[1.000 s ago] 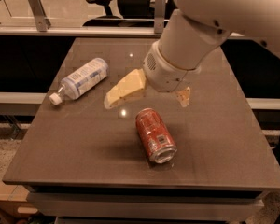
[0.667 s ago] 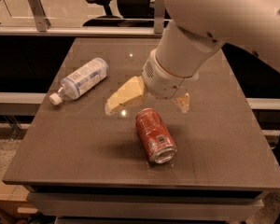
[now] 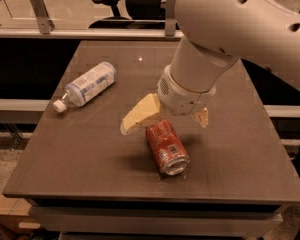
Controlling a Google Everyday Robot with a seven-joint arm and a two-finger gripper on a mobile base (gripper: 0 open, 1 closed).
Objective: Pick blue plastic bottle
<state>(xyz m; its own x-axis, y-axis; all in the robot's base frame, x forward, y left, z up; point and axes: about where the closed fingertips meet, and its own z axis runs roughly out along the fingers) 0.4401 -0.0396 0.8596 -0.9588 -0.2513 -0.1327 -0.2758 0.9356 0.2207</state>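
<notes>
Smooth plastic claw (image 3: pixel 164 125) above glossy metal can (image 3: pixel 167 146); clear plastic bottle (image 3: pixel 87 85), matt table (image 3: pixel 65 159).

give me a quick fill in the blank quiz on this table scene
1. The blue plastic bottle lies on its ___ on the table.
2. Its screw cap is ___ in colour.
3. The gripper, fingers spread, is nearer the ___ soda can than the bottle.
Missing words: side; white; red
</notes>
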